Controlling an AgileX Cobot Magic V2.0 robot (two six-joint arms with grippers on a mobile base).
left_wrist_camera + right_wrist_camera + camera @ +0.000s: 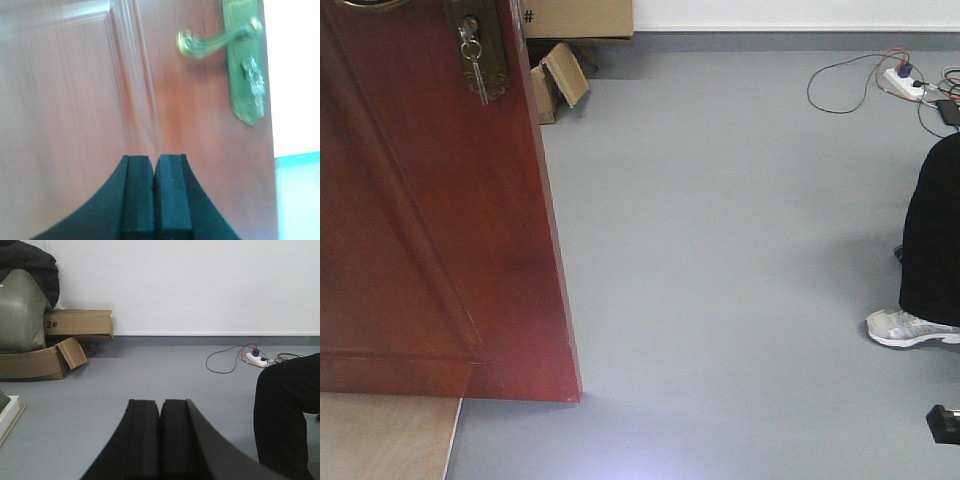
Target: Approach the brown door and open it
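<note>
Nearest the left wrist camera, the left gripper has its fingers pressed together, just before the brown door. The right gripper is likewise closed, facing open floor. The door looks heavy, rigid and glossy; its brass lever handle, upper right, is the sensible hold.

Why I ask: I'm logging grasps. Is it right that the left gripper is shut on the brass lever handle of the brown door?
Not quite. In the left wrist view the left gripper is shut, but on nothing: the brass lever handle of the brown door sits up and to the right of it, untouched.
</note>
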